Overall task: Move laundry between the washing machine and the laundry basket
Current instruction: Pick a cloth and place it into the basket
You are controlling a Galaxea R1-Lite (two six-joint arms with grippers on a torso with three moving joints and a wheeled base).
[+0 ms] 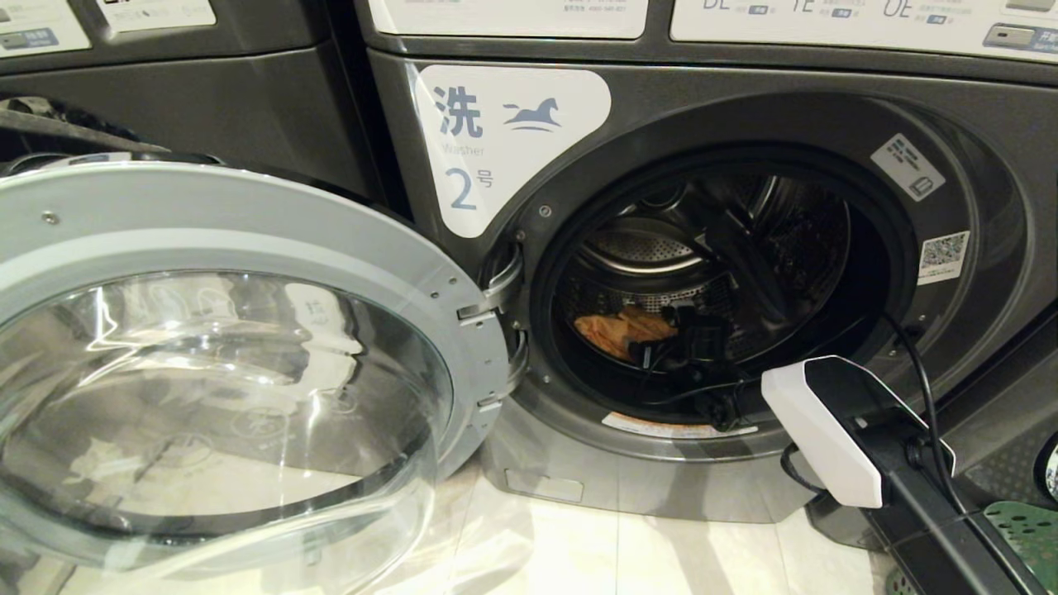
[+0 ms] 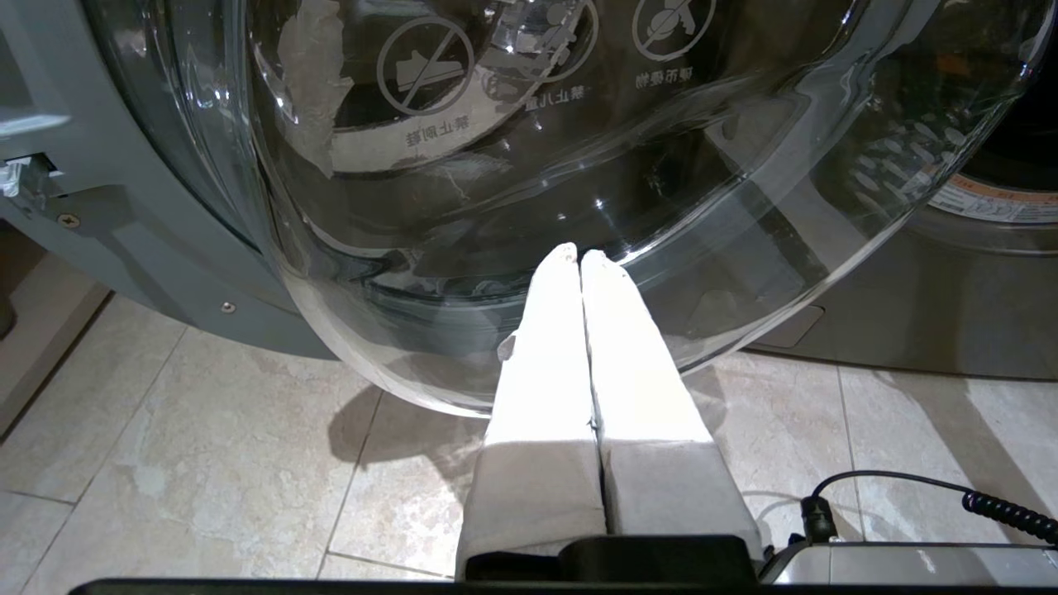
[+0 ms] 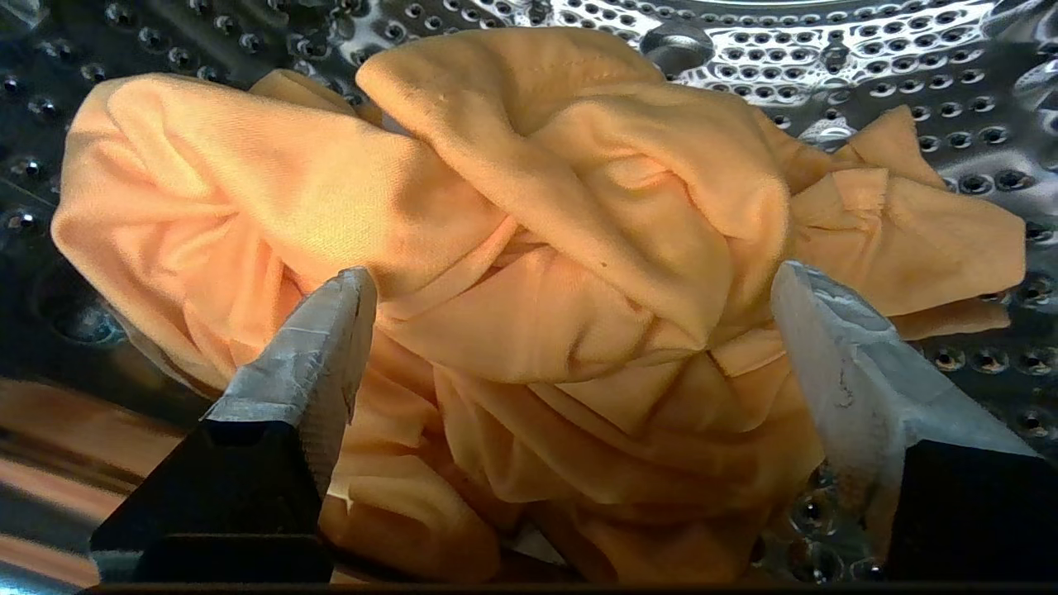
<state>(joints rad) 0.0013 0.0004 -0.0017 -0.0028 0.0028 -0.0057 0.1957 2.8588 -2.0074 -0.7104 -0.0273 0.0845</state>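
washing machine (image 1: 711,273) fills the centre and right of the head view, its door (image 1: 223,355) swung fully open across the left half of the frame. inside the drum (image 1: 661,248), at the lower left of the opening, lies one crumpled orange garment (image 1: 624,329); no other laundry can be made out. right gripper (image 3: 570,326) is inside the drum, fingers (image 3: 318,347) spread wide to either side of the garment's bunched middle and apart from the cloth, holding nothing. left gripper (image 2: 579,256) is pressed shut and empty, low by the floor tiles just before the door's glass bowl. a corner of the green laundry basket (image 1: 1029,529) shows at the lower right of the head view; its contents are out of frame. judgement: unloading is at the grasp stage, nothing lifted yet; closing on the cloth, drawing it out through the opening and dropping it in the basket all remain. the right wrist view alone shows the garment's folds and the open fingers bracketing it; the head view shows only a dark arm reaching in, but alone gives door, opening and basket; the left wrist view adds only door glass and floor
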